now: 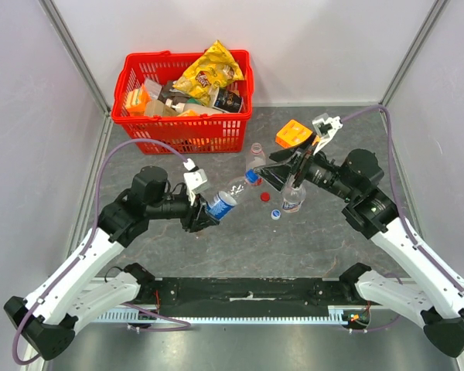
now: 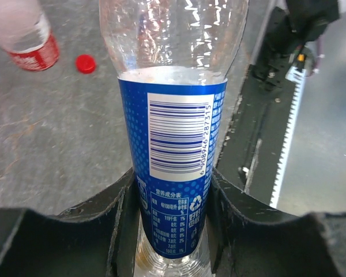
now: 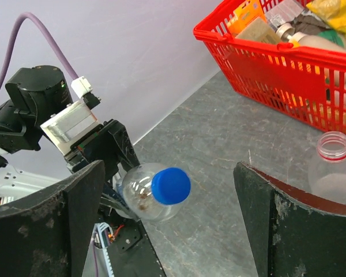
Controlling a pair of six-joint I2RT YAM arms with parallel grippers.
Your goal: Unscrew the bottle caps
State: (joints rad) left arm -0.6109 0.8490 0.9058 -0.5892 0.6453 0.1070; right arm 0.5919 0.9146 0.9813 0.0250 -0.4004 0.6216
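The blue cap (image 3: 170, 186) sits screwed on the neck of the blue-labelled bottle (image 2: 173, 133). I hold this bottle tilted off the table (image 1: 240, 247), with its neck pointing toward my right arm. My left gripper (image 2: 173, 231) is clamped on the bottle's lower body, one finger on each side of the label. My right gripper (image 3: 167, 173) has its jaws wide apart, one on either side of the cap, touching neither cap nor bottle.

Just beside the bottle's neck end the red cap (image 1: 265, 195) lies on the table, with a pale cap (image 1: 276, 214) a little farther off. The red-labelled bottle (image 1: 255, 158) stands uncapped near that neck end. The plain bottle (image 1: 294, 202) stands upright beyond the red cap. The red basket (image 1: 187, 100) is well apart, behind the bottle.
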